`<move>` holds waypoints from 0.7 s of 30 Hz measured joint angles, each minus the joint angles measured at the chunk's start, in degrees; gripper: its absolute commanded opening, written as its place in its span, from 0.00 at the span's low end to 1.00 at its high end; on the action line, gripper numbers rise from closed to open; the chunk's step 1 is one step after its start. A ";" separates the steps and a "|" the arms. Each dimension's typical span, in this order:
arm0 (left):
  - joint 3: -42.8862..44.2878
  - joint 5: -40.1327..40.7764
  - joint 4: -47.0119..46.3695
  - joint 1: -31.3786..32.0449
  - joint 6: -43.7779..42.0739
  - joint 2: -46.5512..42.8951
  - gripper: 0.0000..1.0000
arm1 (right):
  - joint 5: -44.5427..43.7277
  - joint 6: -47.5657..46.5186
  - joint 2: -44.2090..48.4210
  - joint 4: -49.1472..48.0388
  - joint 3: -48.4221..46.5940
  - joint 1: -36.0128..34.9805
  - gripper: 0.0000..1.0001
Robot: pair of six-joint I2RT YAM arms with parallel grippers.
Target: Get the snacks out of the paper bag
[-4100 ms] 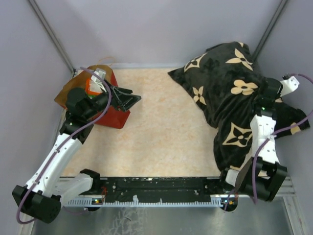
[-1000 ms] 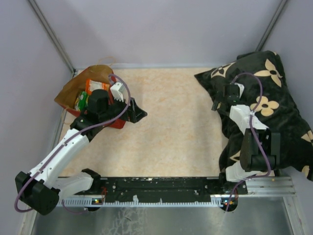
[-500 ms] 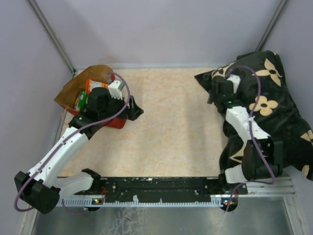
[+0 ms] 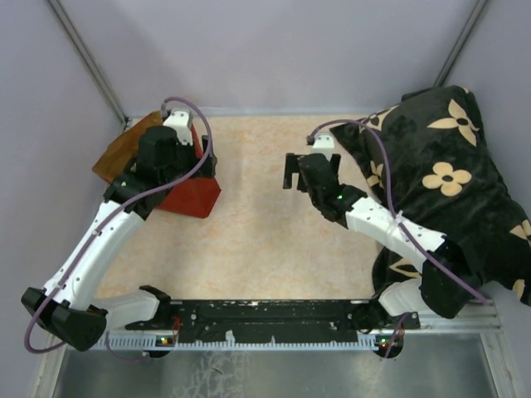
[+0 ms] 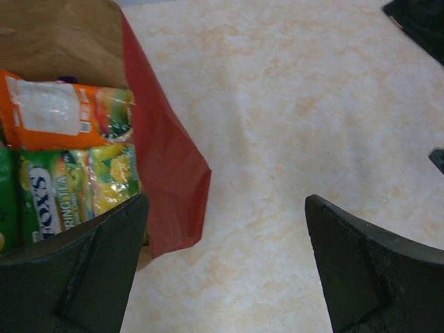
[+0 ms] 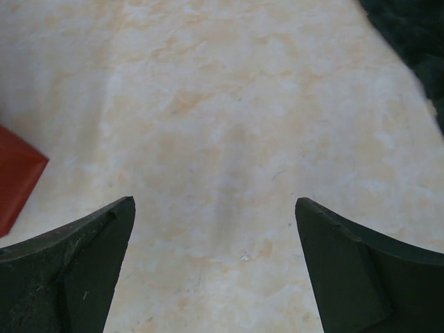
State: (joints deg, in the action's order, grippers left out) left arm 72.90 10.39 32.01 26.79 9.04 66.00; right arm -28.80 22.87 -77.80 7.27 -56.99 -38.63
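Noted pale marbled table (image 4: 274, 240) inside grey walls, with black flowered pillow (image 4: 448, 166) heaped at right and paper bag (image 5: 166, 173) lying at far left, holding all visible snacks (image 5: 41, 187), none out yet. Found left gripper (image 5: 225, 201) spread wide and empty above the bag's red edge, and right gripper (image 6: 214, 201) equally wide and empty over bare table. Suggest shifting left gripper toward the bag mouth, lowering onto orange packet (image 5: 62, 114), and pinching one edge only, clear of the kraft wall and yellow-green packet (image 5: 90, 184) alongside.
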 measured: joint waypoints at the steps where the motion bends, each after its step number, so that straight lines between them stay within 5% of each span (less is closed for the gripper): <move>1: 0.72 1.49 0.22 -0.24 -0.70 0.57 0.99 | -0.07 0.35 0.00 0.00 0.00 -1.16 0.99; 12: 8.81 12.37 3.43 -4.90 -7.61 16.22 0.77 | 0.00 4.46 3.30 0.11 8.61 -5.22 0.99; 21: 14.10 5.27 9.35 -9.11 -7.17 24.85 0.30 | -0.24 4.15 10.56 0.81 10.91 -5.25 0.99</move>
State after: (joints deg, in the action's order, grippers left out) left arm 87.00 15.66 41.36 17.67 1.87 90.85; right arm -29.04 27.03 -67.24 8.08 -46.09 -43.88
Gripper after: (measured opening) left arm 0.404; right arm 0.992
